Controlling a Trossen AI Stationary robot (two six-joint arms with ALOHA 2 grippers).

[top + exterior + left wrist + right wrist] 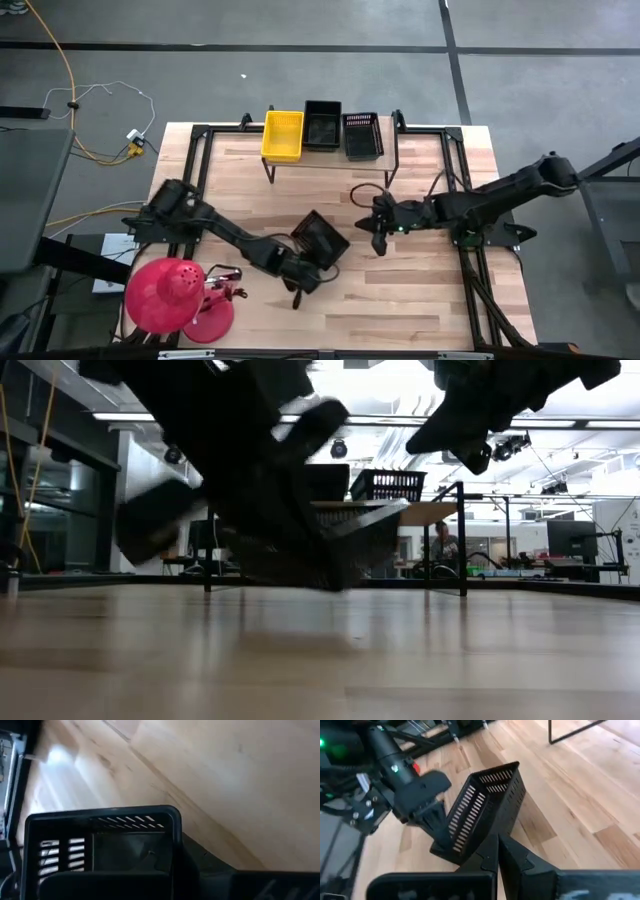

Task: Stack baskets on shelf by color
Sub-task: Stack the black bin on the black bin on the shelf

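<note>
On the shelf point(325, 153) at the table's far edge stand a yellow basket point(282, 135) and two black baskets point(322, 125) point(362, 136), side by side. Near the table's middle my left gripper point(298, 268) is shut on a third black basket point(322, 238) point(485, 805), which is tilted with one end raised. My right gripper point(378, 243) point(497, 862) hovers just right of that basket with its fingers shut and touches nothing. The low view shows the held basket point(340, 545) dark and close, and the shelf point(430, 512) behind it. My left gripper holds the black basket by the rim at its lower short end point(437, 832). It comes at the basket slanting down from the middle of the table's left side. The basket tilts up and away from the fingers. Whether its low end touches the table I cannot tell; the gripper hides the pinch.
A red dome-shaped object point(165, 295) sits at the table's near left corner. Black frame rails point(195, 160) run along the table's sides. Bare tabletop point(420, 290) lies near and right of the grippers. A person point(443, 545) shows far behind the table.
</note>
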